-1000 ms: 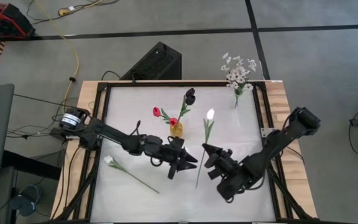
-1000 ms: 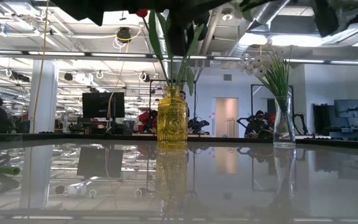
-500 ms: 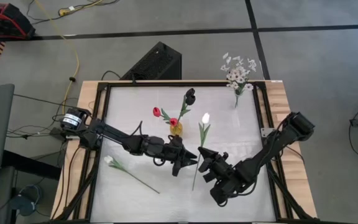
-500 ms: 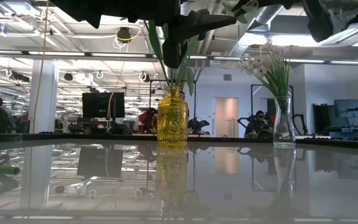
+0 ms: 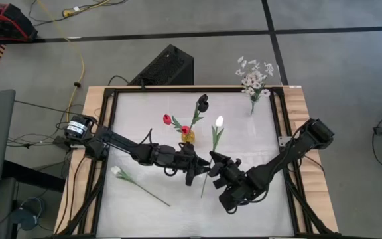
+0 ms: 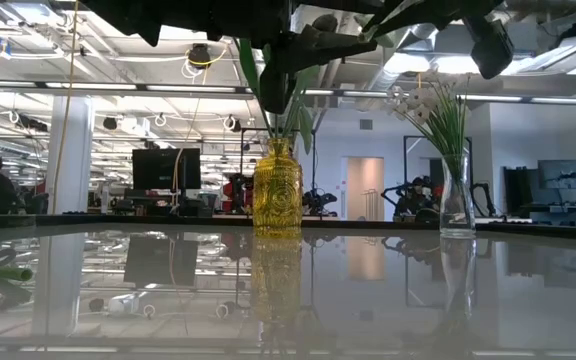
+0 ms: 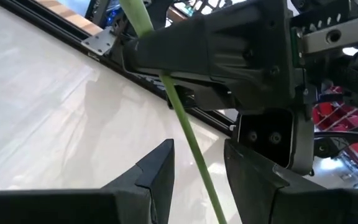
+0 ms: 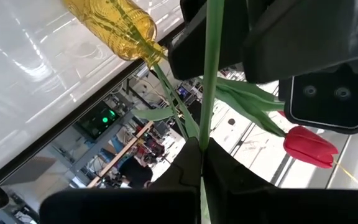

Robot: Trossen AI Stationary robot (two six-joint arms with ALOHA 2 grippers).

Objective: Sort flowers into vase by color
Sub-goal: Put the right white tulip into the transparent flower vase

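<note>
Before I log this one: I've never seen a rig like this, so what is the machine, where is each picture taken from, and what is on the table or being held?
It is a robot with two dark arms at a white table, each ending in a two-finger hand. One camera looks straight down, one sits level with the tabletop, and one rides on each wrist.

On the table stand a yellow vase holding red flowers and a dark bloom, and a clear vase with tiny white blossoms. One white flower lies loose near the left arm.

The right hand is shut on the stem of a white-budded flower, lifted off the table. The left hand is open, its fingers on either side of that same stem, right beside the right hand.
</note>
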